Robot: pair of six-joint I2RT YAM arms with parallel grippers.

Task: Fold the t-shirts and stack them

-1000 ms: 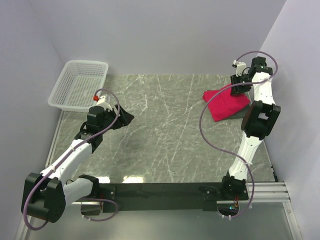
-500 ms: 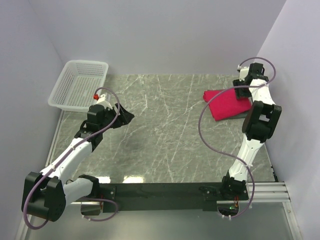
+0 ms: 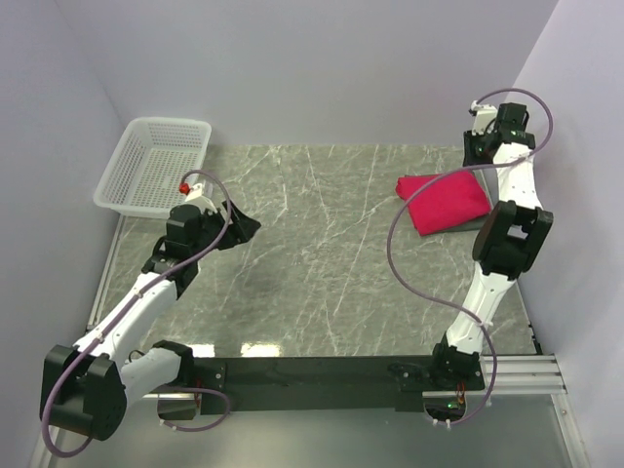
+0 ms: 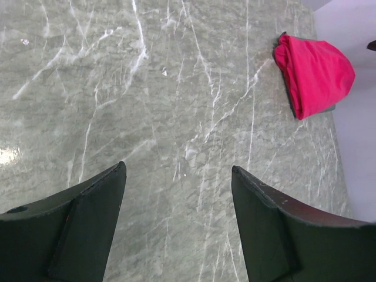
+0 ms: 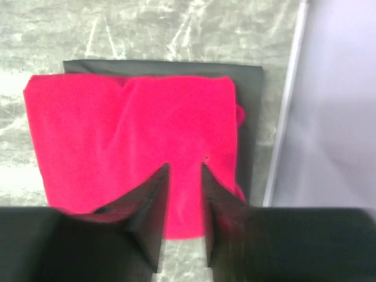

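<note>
the red t-shirt [image 3: 444,203] lies folded at the far right of the marble table [image 3: 322,253], on a dark flat layer [image 5: 249,117]. the right gripper [image 5: 185,170] hangs over it, jaws narrowly parted and holding nothing. the left gripper [image 4: 177,170] is well apart from it, jaws wide open and empty.

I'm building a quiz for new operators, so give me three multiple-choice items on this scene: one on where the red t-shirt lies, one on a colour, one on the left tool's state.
1. Where does the red t-shirt lie?
A far right of the table; B near left corner; C table centre.
2. What colour is the flat layer under it?
A white; B dark; C yellow.
3. How is the left tool?
A shut on the t-shirt; B shut, empty; C open, empty.
Key: A, the top view shows it far right; B, a dark edge shows around it in the right wrist view; C, its jaws stand wide apart over bare table.
</note>
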